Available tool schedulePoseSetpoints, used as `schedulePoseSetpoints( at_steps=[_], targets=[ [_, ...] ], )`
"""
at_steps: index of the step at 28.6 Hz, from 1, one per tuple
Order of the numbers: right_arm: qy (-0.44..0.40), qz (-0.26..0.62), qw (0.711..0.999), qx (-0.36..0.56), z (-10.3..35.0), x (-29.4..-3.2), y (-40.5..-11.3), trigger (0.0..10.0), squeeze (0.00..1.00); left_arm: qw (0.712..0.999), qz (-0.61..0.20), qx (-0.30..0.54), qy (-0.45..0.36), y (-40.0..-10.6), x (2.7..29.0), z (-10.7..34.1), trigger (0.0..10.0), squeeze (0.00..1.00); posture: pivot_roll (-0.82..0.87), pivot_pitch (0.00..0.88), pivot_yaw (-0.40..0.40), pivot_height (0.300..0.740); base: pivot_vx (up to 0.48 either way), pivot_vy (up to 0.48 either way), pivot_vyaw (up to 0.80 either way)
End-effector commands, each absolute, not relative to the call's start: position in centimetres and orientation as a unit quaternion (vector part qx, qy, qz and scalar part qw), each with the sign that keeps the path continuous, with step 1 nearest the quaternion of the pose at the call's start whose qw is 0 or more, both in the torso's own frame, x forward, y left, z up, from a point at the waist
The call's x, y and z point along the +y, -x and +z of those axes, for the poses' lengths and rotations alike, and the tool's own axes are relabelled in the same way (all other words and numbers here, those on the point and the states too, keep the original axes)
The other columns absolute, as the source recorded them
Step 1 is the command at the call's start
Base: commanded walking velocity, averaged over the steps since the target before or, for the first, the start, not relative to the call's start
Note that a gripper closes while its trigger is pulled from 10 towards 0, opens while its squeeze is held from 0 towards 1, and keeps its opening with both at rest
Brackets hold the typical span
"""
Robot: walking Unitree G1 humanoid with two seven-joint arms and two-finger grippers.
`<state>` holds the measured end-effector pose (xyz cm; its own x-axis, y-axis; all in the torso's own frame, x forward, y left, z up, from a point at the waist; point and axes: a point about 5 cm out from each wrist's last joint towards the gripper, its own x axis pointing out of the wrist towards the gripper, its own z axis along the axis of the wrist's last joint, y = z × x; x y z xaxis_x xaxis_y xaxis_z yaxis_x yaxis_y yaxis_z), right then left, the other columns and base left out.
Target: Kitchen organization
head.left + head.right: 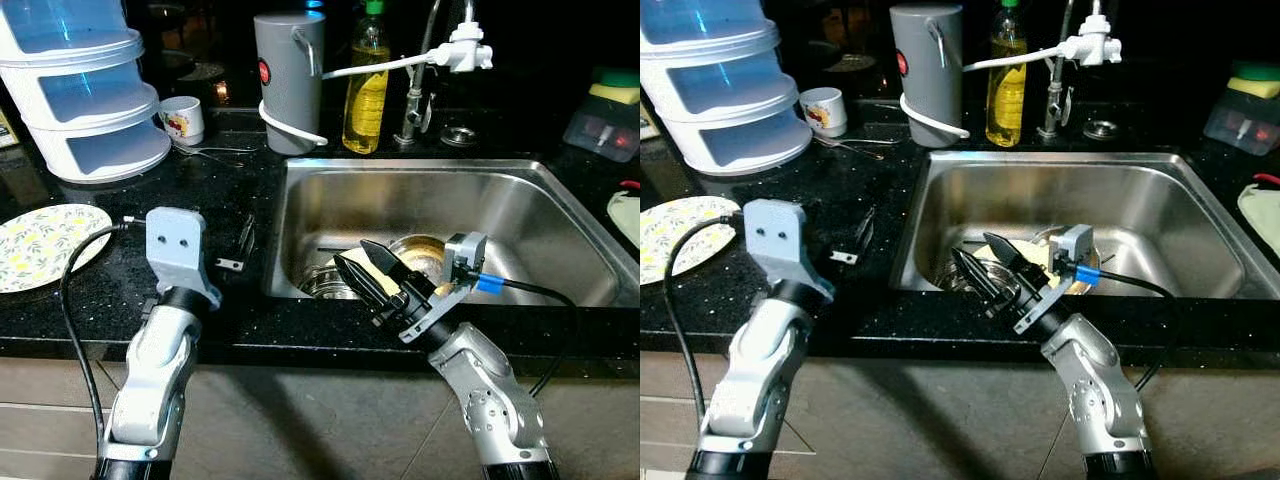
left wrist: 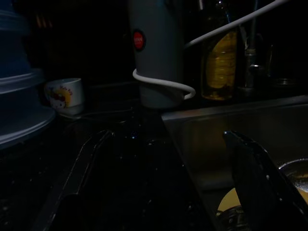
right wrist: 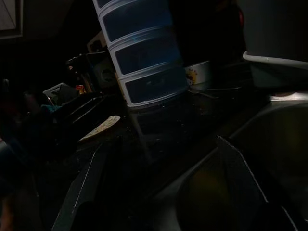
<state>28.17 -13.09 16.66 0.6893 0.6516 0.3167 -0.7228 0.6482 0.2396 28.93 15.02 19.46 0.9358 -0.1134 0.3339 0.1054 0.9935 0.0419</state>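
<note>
Two silver jointed arms are showing with dark bands at the joints. The left arm (image 1: 150, 385) is wearing a grey boxy wrist housing (image 1: 175, 240) with two small holes, a black cable (image 1: 75, 320) looping from it. The right gripper (image 1: 375, 275) is showing long black fingers, a blue-collared cable (image 1: 520, 288) trailing behind.

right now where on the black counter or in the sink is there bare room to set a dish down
Free: black counter between floral plate and steel sink; sink's right half. Crowded: sink's front left, dishes under right gripper; back ledge around grey canister and yellow soap bottle.
</note>
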Motion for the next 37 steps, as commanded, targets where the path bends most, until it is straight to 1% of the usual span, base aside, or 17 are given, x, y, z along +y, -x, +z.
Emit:
schedulePoseSetpoints(
  at_steps=[1,8,37],
  targets=[
    [-0.172,0.372,0.906,-0.106,16.8,-13.5,-28.4,10.0,0.0,0.985,-0.054,-0.164,-0.02,-29.2,15.2,19.3,10.0,0.0,0.0,0.0,-0.008,0.74,0.0,0.251,0.0],
    [-0.167,0.365,0.909,-0.116,17.3,-14.0,-28.5,10.0,0.0,0.983,-0.069,-0.168,-0.022,-29.3,14.6,19.6,10.0,0.0,-0.01,0.0,-0.001,0.74,0.0,0.246,0.0],
    [-0.163,0.372,0.907,-0.117,17.6,-13.7,-28.4,10.0,0.0,0.981,-0.091,-0.171,-0.022,-29.3,13.6,19.8,10.0,0.0,-0.01,0.0,0.0,0.74,0.0,0.302,0.0]
  ],
)
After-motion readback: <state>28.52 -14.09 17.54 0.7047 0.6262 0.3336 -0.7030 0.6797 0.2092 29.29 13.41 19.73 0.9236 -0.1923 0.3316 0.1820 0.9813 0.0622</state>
